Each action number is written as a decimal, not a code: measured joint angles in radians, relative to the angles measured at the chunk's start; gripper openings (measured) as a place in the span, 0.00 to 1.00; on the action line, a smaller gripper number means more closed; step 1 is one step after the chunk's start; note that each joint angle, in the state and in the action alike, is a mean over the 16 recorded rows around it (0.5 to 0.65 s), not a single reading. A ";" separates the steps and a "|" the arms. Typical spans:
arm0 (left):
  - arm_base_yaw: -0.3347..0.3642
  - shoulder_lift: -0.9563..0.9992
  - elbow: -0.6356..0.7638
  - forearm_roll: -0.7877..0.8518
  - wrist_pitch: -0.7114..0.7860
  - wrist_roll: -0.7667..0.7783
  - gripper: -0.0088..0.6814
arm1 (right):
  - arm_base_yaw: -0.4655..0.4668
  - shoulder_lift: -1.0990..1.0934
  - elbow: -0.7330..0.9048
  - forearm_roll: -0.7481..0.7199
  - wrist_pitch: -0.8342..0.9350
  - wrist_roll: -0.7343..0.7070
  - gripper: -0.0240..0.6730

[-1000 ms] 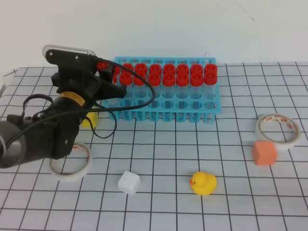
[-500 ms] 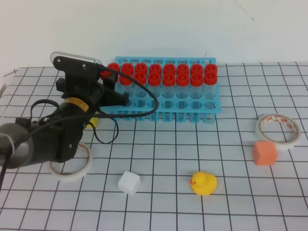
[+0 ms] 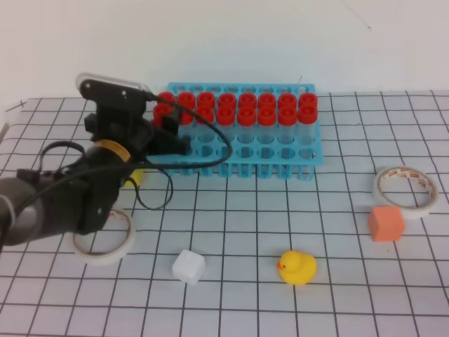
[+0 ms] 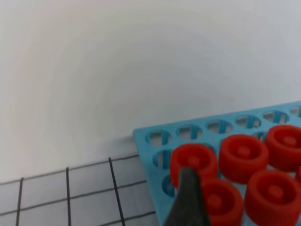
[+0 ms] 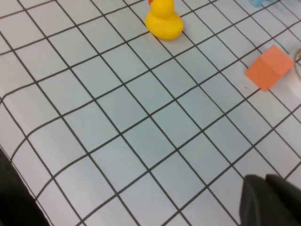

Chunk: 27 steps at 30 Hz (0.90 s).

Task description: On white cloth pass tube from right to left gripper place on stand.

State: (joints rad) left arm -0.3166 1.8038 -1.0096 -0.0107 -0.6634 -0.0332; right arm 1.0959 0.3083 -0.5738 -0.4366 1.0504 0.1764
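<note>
The light blue stand (image 3: 242, 163) sits at the back of the white cloth (image 3: 245, 210), its rear rows filled with red-capped tubes. My left gripper (image 3: 168, 135) hovers at the stand's left end. The tube (image 3: 162, 111) stands upright in a hole by the near left corner (image 4: 193, 160), its red cap level with its neighbours. In the left wrist view one dark finger (image 4: 187, 200) stands in front of that cap; the other finger is out of frame. My right gripper (image 5: 265, 190) shows only in its wrist view, low over the cloth, jaws together and holding nothing.
A yellow duck (image 3: 297, 267) (image 5: 163, 19) and a white cube (image 3: 189, 267) lie at the front. An orange cube (image 3: 386, 223) (image 5: 274, 66) and a tape roll (image 3: 403, 188) are at the right. Another tape roll (image 3: 103, 235) lies under the left arm.
My left gripper has moved right to the stand's left end and come down; the tube's red cap has dropped from above the stand to the level of the other caps.
</note>
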 joint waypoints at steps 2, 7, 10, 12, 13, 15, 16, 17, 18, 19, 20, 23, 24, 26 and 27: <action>0.000 -0.028 0.000 0.001 0.012 0.007 0.67 | 0.000 0.000 0.000 0.000 0.000 0.000 0.03; 0.000 -0.135 0.000 -0.003 0.051 0.051 0.65 | 0.000 0.000 0.000 0.000 0.000 0.000 0.03; 0.000 -0.220 0.000 -0.003 0.090 0.097 0.58 | 0.000 0.000 0.000 0.000 0.000 0.000 0.03; 0.000 -0.282 0.000 -0.004 0.127 0.130 0.51 | 0.000 0.000 0.000 0.000 0.000 0.000 0.03; 0.000 -0.314 0.000 -0.004 0.149 0.146 0.47 | 0.000 0.000 0.000 0.000 0.000 0.000 0.03; 0.000 -0.380 0.000 -0.005 0.200 0.175 0.39 | 0.000 0.000 0.000 0.000 0.000 0.000 0.03; 0.000 -0.414 0.000 -0.005 0.229 0.189 0.35 | 0.000 0.000 0.000 0.000 0.000 0.000 0.03; 0.000 -0.447 0.001 -0.005 0.258 0.202 0.31 | 0.000 0.000 0.000 0.000 0.000 0.000 0.03; 0.000 -0.479 0.002 -0.005 0.288 0.215 0.27 | 0.000 0.000 0.000 0.000 0.000 0.000 0.03; 0.000 -0.511 0.004 -0.005 0.317 0.227 0.23 | 0.000 0.000 0.000 0.000 0.000 0.000 0.03; 0.000 -0.542 0.007 -0.005 0.345 0.237 0.19 | 0.000 0.000 0.000 0.000 0.000 0.000 0.03; 0.000 -0.633 0.026 -0.005 0.424 0.261 0.11 | 0.000 0.000 0.000 0.000 0.000 0.000 0.03; 0.000 -0.663 0.035 -0.005 0.447 0.266 0.08 | 0.000 0.000 0.000 0.000 0.000 0.000 0.03; 0.000 -0.723 0.058 -0.005 0.486 0.270 0.05 | 0.000 0.000 0.000 0.000 0.000 0.000 0.03; 0.000 -0.753 0.072 -0.005 0.502 0.270 0.04 | 0.000 0.000 0.000 0.000 0.000 0.000 0.03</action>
State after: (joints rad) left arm -0.3166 1.0510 -0.9371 -0.0153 -0.1611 0.2370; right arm 1.0959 0.3083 -0.5738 -0.4366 1.0504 0.1764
